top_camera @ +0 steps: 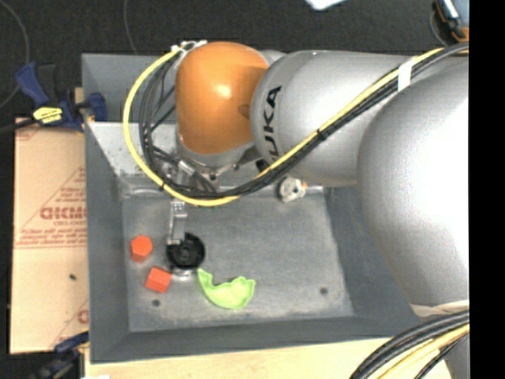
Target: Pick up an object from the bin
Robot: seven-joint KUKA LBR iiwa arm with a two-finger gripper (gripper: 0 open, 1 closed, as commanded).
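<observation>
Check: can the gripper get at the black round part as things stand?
Probably yes: the gripper hangs right over the black round part, nothing covers it, and the orange cube and green curved piece lie beside it.

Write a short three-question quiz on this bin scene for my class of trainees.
1. Which thing lies nearest the hand?
A. a blue ball
B. the black round part
C. a red cup
2. True or false: in the camera view, the green curved piece lies nearer the bottom edge than the black round part does.
3. How many orange blocks lie in the bin?

Key: 1 B; 2 true; 3 two.
</observation>
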